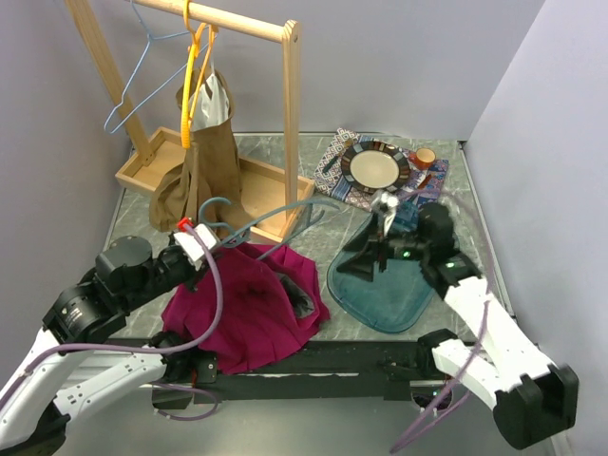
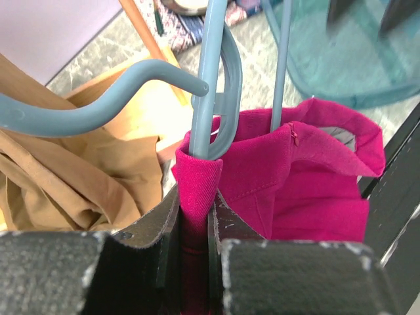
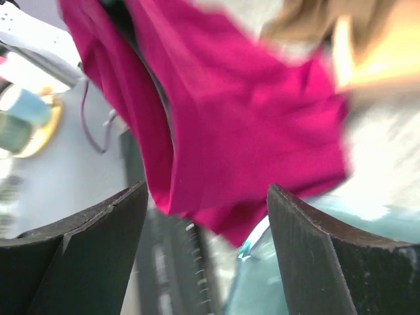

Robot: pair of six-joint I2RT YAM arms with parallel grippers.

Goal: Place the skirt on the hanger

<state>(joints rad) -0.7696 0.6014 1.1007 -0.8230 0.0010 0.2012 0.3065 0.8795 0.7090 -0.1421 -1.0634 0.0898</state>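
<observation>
At the near edge of the table [image 1: 142, 204] the skirt [image 1: 252, 309] is spread in a crumpled heap, with one end lifted. A fold of its waistband is pinched tight between the fingers of the left gripper [image 2: 195, 223], and an arm of the grey-blue hanger [image 2: 213, 72] is tucked into that fold. The right gripper [image 3: 207, 216] is held just right of the skirt, over a blue-green mat [image 1: 389, 299], its jaws spread wide with nothing between them. Farther back, a tan garment [image 1: 204, 161] is hung on a yellow hanger [image 1: 193, 76] from a wooden rack [image 1: 292, 114]. A plate [image 1: 375, 168] is seen at the far right.
</observation>
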